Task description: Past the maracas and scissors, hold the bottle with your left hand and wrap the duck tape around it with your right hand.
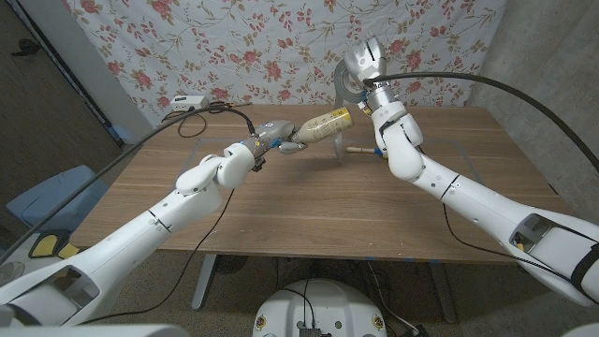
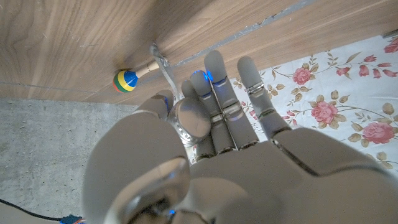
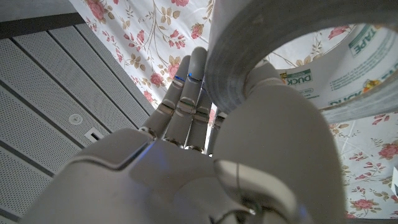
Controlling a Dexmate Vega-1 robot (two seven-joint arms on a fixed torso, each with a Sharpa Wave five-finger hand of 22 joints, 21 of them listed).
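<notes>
Bottle (image 1: pixel 323 125) is hanging in the air above the worktop (image 1: pixel 309 206), lying roughly sideways w/ its base end toward my right arm — my left hand (image 1: pixel 273 139) is gripping it at the neck end, fingers (image 2: pixel 214 84) clenched around it. My right hand (image 1: pixel 363 64) is up high near the back of the worktop, holding the duck tape (image 1: pixel 344 86) roll; in the right wrist view I'm seeing the roll (image 3: pixel 298 62) threaded over my thumb w/ the fingers (image 3: pixel 189 93) stretched straight beside it. A strip of tape looks to be running down from the roll toward the bottle, tho it's thin and hard to tell where it's sticking.

Handling, as I'm judging it: bottle is prob. light plastic, smooth, a bit slippery — likely to twist when the tape is pulling, so gripping firm at the neck and leaving the middle free for wrapping seems right. Tape is sticky, soft, apt to fold on itself if slack.

A maraca (image 2: pixel 127 79) is lying on the worktop past the bottle.
</notes>
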